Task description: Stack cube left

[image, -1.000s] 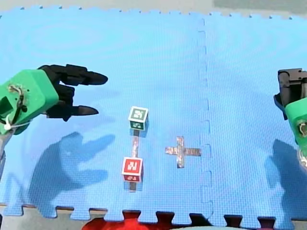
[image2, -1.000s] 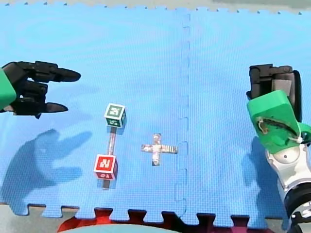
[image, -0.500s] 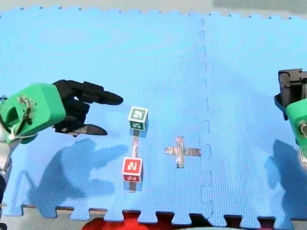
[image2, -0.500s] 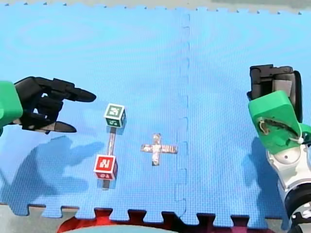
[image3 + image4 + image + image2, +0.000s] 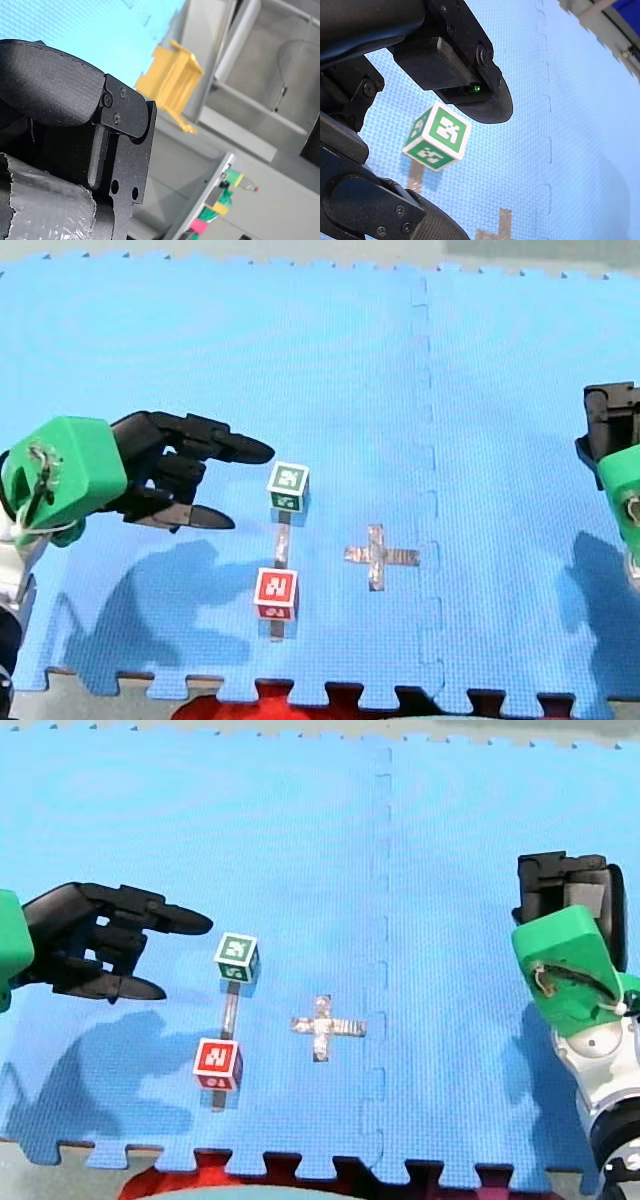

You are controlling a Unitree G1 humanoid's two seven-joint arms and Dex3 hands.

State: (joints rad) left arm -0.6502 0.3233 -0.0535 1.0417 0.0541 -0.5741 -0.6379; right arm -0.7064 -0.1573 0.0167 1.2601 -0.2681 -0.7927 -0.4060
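Green cube (image 5: 287, 486), up-left of the tape cross (image 5: 378, 556): your left hand (image 5: 185, 480), farther left, empty and uncurled, should straddle opposite faces squarely before closing; right hand (image 5: 560, 900) far right.

Light bright — from far side | left hand (image 5: 170, 475) shadow dark on mat (image 5: 330, 360)

Both head views overlook one mat (image 5: 330, 360); wrist views close, seemingly tilted.

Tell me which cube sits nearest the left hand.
The green cube, right beside the left hand; the red cube lies farther off, nearer the robot.
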